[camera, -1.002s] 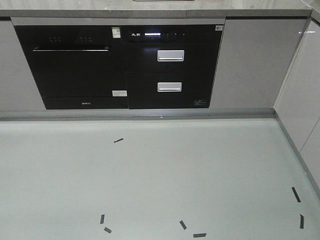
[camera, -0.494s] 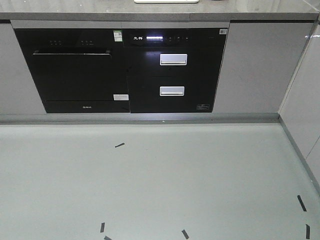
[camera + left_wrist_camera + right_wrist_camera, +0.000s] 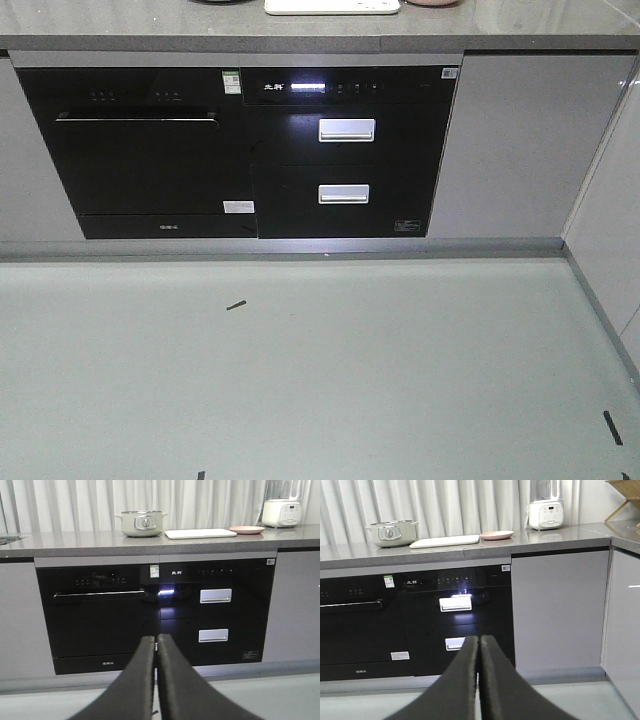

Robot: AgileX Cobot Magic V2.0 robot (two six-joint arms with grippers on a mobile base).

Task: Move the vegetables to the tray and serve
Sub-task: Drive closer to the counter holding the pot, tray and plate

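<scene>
**Facing the kitchen table with both grippers pinched together**

Looking across the room, the tray (image 3: 201, 533) is the thing to watch. It's a flat cream-white rectangle with rounded corners, lying on the grey table (image 3: 75, 540) above the black built-in units. I'm seeing it almost edge-on from both wrist cameras, so I can't tell what's on its top face. In the front view only its near edge pokes in at the top of the frame.

On the table, a pale green lidded pot (image 3: 141, 524) stands just to the left of the tray. A small round pink plate (image 3: 247, 529) sits just to the right, close by but not touching as far as I can see. Further right is a white countertop appliance (image 3: 281, 513) with a clear jug on top.

My left gripper (image 3: 156, 639) has its two dark fingers pressed together, with just a hairline between them. It holds nothing and touches nothing. It hangs in the air in front of the dark oven door (image 3: 100, 615).

My right gripper (image 3: 479, 639) is the same, fingers together and empty. It points at the drawer unit with the silver handles (image 3: 455, 604).

Both are well away from the table, with grey floor (image 3: 300, 380) and a few black tape marks (image 3: 236, 305) in between.
</scene>
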